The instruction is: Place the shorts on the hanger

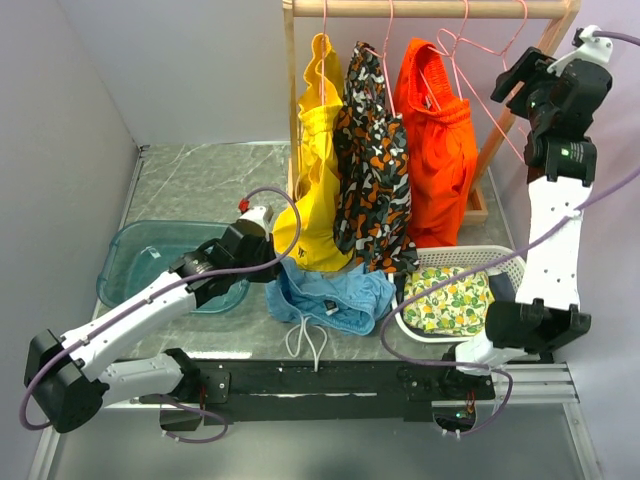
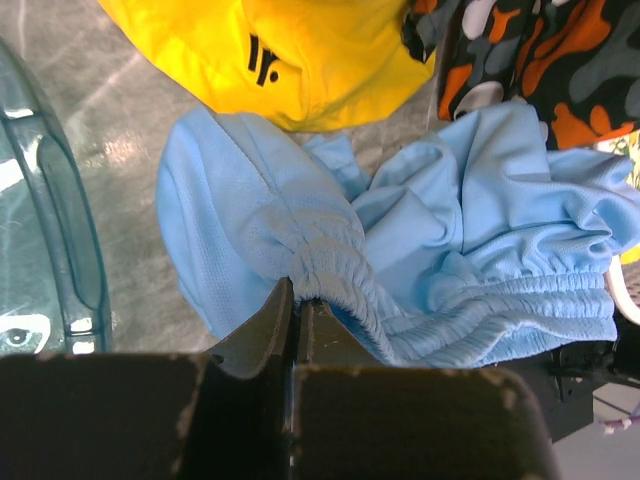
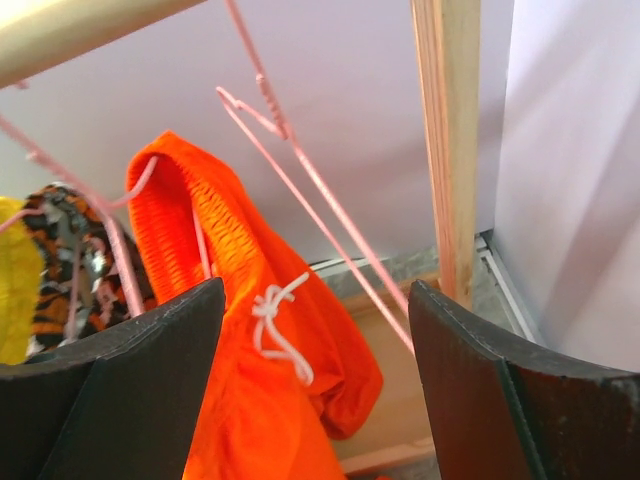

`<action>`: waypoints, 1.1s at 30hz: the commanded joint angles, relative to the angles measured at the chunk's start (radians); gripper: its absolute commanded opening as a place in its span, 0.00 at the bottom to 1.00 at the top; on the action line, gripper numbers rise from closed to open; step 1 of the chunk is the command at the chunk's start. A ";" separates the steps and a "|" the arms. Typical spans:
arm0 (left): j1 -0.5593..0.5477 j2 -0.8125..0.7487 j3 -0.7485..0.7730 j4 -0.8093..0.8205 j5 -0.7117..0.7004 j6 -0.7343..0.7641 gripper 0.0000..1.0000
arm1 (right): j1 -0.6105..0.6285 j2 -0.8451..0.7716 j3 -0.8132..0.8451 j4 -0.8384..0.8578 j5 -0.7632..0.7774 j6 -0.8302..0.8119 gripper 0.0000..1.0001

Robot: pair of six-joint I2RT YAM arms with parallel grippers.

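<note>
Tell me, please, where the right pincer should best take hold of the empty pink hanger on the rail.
Grip the hanger on its slanted side wire, below the hook, coming from the near side. That wire hangs bare between the orange shorts and the wooden post, in the gap of the open right pincer, so it should close without snagging cloth.

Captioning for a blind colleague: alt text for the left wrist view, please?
The left gripper pinches the gathered waistband of the crumpled light-blue shorts lying on the grey table. A yellow garment and a camouflage-print garment are beyond them; a teal tub shows at the left edge.
</note>
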 commanded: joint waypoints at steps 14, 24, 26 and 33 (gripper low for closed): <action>0.044 0.026 -0.009 0.056 0.082 0.028 0.01 | -0.008 0.170 0.071 -0.002 -0.058 -0.106 0.69; 0.055 0.026 -0.014 0.067 0.108 0.025 0.01 | -0.010 0.162 0.051 0.002 -0.062 -0.096 0.16; 0.056 0.026 -0.014 0.067 0.108 0.025 0.01 | -0.010 0.170 0.075 -0.012 -0.067 -0.091 0.11; 0.058 0.021 -0.014 0.070 0.113 0.022 0.01 | -0.004 0.175 0.146 -0.022 -0.082 -0.083 0.00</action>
